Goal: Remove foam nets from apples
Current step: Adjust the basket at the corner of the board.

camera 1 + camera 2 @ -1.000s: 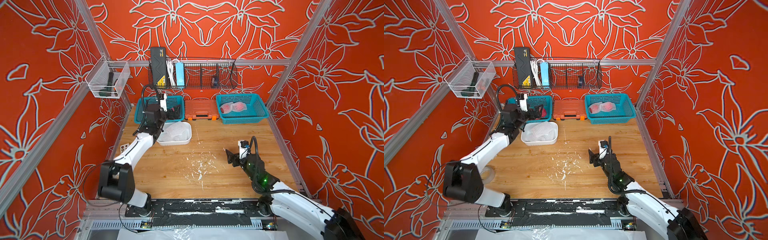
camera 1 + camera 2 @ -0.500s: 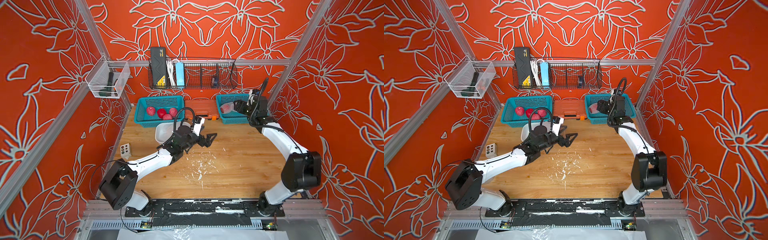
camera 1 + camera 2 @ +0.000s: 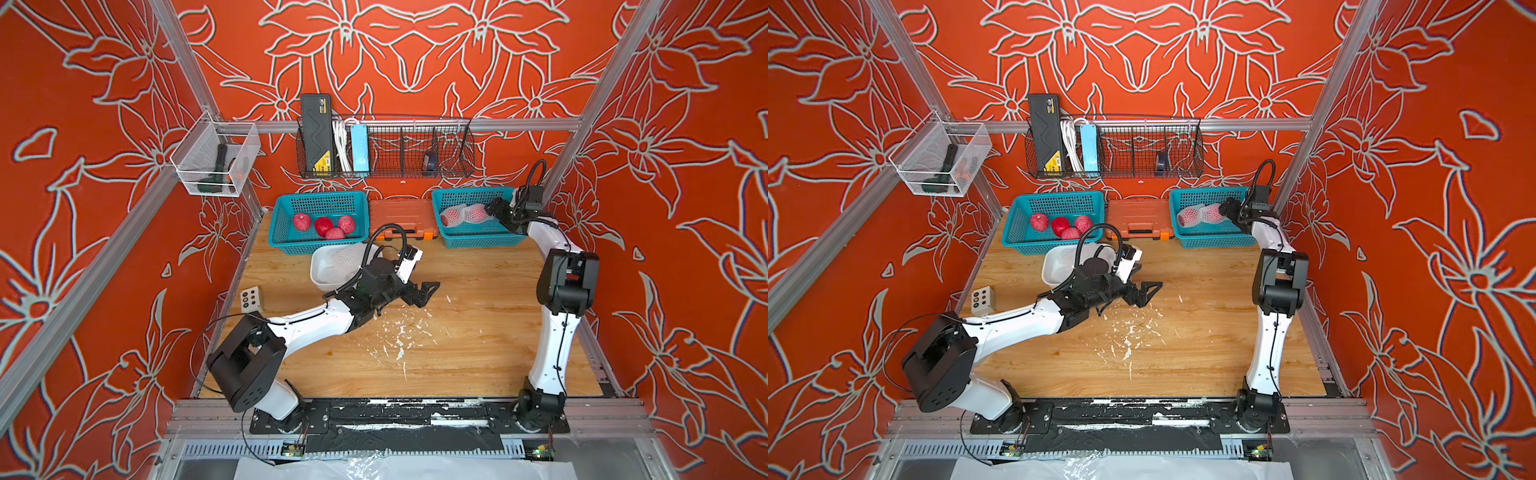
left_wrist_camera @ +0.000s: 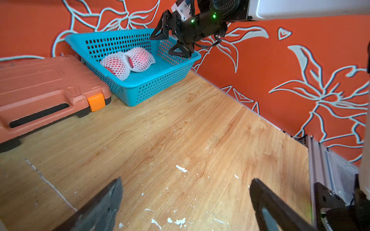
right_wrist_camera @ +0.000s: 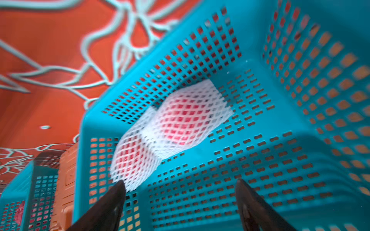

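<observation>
With jaws wide apart, the right gripper should lower squarely over the nearer netted apple and close softly.

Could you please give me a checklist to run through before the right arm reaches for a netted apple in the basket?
1. Right tool open: ok, jaws spread above the right basket.
2. Right tool empty: ok, nothing between the jaws.
3. Target present: ok, two netted apples lie in that basket.
4. Apples separated: not ok, they touch each other.
5. Apple centred in the jaw gap: ok sideways, in the right wrist view the nearer one sits ahead, midway between the fingers.
6. Left tool out of the way: ok, open and empty over the table, away from the basket.
</observation>
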`<state>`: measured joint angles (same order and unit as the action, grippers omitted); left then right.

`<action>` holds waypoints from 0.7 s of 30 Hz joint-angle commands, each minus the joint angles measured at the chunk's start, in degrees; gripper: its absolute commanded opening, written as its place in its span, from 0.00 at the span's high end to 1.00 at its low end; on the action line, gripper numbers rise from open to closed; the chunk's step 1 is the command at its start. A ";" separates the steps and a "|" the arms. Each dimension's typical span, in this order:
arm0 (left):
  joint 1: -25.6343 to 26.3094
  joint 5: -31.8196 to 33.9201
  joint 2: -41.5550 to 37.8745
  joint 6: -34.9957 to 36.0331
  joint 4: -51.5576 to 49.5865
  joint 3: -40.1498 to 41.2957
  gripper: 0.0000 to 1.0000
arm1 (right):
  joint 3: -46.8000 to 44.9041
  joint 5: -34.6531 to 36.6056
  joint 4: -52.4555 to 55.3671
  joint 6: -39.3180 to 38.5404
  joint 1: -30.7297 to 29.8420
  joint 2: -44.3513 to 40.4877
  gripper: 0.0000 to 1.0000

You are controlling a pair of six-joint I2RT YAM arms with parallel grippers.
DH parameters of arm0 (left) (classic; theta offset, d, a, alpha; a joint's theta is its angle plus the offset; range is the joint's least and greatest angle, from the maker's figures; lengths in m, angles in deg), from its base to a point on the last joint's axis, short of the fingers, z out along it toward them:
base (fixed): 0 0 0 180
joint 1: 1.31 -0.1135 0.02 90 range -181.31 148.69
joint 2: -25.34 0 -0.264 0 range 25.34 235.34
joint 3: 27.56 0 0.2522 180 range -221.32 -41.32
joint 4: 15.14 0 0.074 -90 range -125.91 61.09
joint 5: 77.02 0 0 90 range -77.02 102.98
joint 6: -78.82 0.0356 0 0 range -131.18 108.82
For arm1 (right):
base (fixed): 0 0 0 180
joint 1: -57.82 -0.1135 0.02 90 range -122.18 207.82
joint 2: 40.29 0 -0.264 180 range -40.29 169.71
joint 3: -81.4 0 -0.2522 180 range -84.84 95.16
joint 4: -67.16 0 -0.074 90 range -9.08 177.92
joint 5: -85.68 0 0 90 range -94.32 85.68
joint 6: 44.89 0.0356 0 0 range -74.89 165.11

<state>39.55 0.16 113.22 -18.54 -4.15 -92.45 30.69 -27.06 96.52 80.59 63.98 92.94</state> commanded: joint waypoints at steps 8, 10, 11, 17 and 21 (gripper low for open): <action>-0.08 0.13 3.22 1.64 -0.84 -2.04 0.04 | 22.90 0.66 8.57 13.29 -0.89 14.44 0.07; -0.08 0.32 3.44 1.73 -0.92 -2.30 0.04 | 23.01 2.25 7.71 14.13 -1.18 14.61 0.04; -0.08 0.40 3.53 1.88 -1.13 -2.45 0.04 | 23.09 3.48 8.38 14.01 -1.39 14.45 0.04; -0.07 1.16 3.75 2.43 -1.53 -2.55 0.04 | 7.76 6.65 1.31 16.20 -1.71 6.19 0.04; -0.06 1.35 3.73 2.70 -1.95 -2.57 0.04 | 4.67 5.69 1.40 15.18 -1.76 3.91 0.04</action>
<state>39.55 1.10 116.28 -16.99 -6.01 -93.94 36.57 -22.49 99.77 94.56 62.69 100.88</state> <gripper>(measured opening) 0.958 0.958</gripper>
